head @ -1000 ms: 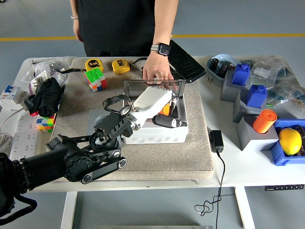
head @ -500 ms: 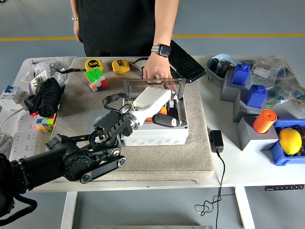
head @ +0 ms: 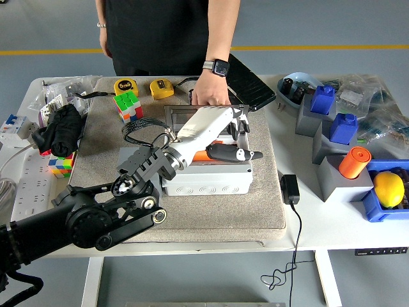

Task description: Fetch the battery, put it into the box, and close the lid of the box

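A white box (head: 204,181) sits on the grey mat, its clear lid (head: 185,114) standing upright at the back. A person's hand (head: 211,94) with a watch rests on the lid's top edge. My left hand (head: 245,138), white with black joints, hovers over the box's open top with the fingers (head: 241,123) spread and the thumb stretched to the right. The orange battery (head: 202,155) shows under the palm, inside the box; I cannot see any finger touching it. The right arm is out of view.
On the mat behind the box are a Rubik's cube (head: 128,105), two yellow tape measures (head: 162,88) and a black tablet (head: 249,81). A black adapter (head: 290,189) with its cable lies right of the mat. Blue and grey bins (head: 332,128), an orange cylinder (head: 354,162) and a lemon (head: 389,189) are at the right.
My left hand has risen out of the box and opened, its thumb now stretched to the right. The orange battery stays low in the box. The person's hand has stayed on the lid.
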Controlling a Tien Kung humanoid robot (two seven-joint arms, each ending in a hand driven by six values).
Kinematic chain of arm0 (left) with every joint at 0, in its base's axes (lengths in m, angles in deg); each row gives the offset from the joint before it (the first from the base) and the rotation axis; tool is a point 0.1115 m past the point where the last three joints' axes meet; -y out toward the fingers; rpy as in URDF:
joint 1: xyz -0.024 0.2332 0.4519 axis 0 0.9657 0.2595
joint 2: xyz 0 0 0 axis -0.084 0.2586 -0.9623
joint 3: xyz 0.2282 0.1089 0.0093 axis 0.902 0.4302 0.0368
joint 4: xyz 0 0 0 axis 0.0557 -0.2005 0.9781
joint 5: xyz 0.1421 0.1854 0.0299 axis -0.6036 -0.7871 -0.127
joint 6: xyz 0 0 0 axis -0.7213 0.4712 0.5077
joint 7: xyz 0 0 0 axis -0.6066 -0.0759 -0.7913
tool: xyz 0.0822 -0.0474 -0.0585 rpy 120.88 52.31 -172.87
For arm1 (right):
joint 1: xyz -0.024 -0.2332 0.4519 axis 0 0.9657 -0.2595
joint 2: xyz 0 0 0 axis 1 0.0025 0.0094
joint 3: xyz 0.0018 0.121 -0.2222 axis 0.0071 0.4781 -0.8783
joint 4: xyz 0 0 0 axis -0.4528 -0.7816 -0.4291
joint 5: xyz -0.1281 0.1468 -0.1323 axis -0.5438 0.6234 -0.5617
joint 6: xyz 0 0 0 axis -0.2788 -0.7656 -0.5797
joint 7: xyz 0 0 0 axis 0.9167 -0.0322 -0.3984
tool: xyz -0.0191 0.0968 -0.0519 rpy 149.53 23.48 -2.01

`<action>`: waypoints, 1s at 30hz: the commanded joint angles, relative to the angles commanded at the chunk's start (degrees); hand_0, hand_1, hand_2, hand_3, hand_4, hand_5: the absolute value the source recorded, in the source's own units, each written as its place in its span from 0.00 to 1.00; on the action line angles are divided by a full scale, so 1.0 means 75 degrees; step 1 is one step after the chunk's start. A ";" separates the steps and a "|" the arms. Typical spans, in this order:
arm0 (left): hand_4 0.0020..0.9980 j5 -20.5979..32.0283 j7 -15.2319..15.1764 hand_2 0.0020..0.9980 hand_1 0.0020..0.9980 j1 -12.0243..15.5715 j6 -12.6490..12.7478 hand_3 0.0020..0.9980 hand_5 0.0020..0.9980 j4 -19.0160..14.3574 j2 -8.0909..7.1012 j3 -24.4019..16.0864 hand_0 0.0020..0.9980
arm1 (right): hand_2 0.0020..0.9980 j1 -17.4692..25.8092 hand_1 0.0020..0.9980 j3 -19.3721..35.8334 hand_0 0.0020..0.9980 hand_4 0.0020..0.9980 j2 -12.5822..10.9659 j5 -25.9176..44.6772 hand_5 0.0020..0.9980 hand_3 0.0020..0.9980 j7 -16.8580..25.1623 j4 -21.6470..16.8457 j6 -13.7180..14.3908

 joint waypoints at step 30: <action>1.00 -0.0616 0.1358 0.62 0.67 0.0408 -0.1909 0.64 0.72 -0.0478 -0.0687 -0.2078 0.67 | 0.57 -0.0014 0.58 0.0035 0.60 0.92 -0.0002 -0.0002 0.45 0.52 -0.0008 -0.0008 -0.0008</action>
